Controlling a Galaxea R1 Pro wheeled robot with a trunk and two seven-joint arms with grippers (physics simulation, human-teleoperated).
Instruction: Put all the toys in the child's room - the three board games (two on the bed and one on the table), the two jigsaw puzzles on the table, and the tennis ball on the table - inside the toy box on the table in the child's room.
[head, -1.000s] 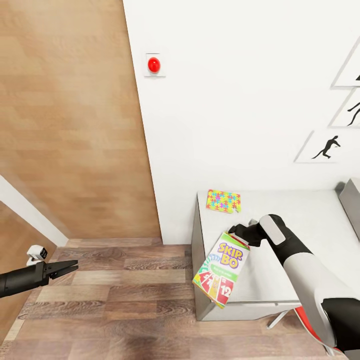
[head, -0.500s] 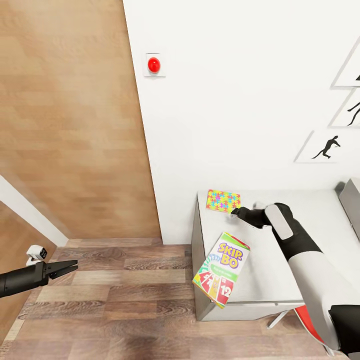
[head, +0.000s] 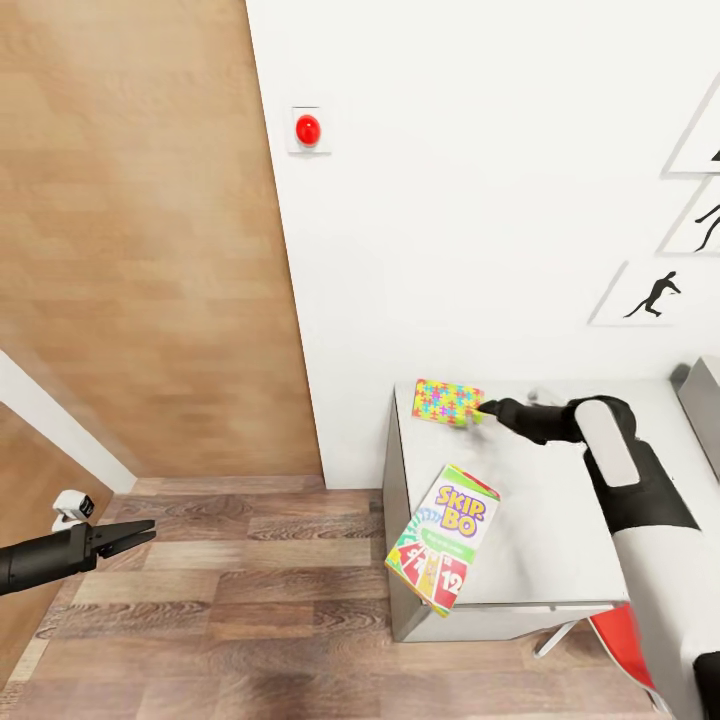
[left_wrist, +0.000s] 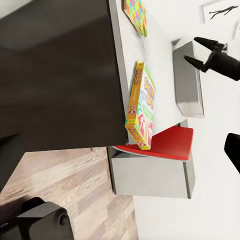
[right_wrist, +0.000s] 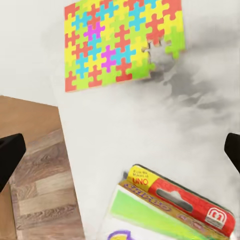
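Observation:
A jigsaw puzzle (head: 447, 401) (right_wrist: 117, 42) lies flat at the far left corner of the white table (head: 560, 520), close to the wall. My right gripper (head: 487, 408) (left_wrist: 192, 50) is open just beside the puzzle's right edge, well above the table, with nothing between its fingers. A green, white and red Skip-Bo board game box (head: 443, 538) (left_wrist: 141, 105) (right_wrist: 175, 210) lies nearer, overhanging the table's front left corner. My left gripper (head: 148, 530) hangs open over the wood floor, well to the left of the table.
A grey box (head: 705, 400) (left_wrist: 188, 77) stands on the table at the right edge. A red chair (head: 618, 632) (left_wrist: 165, 145) sits under the table's near side. The white wall carries a red button (head: 308, 128) and framed figure pictures (head: 650, 294).
My right gripper has left the Skip-Bo box's far corner and moved toward the wall, up to the jigsaw puzzle's edge. The box and the left arm have stayed put.

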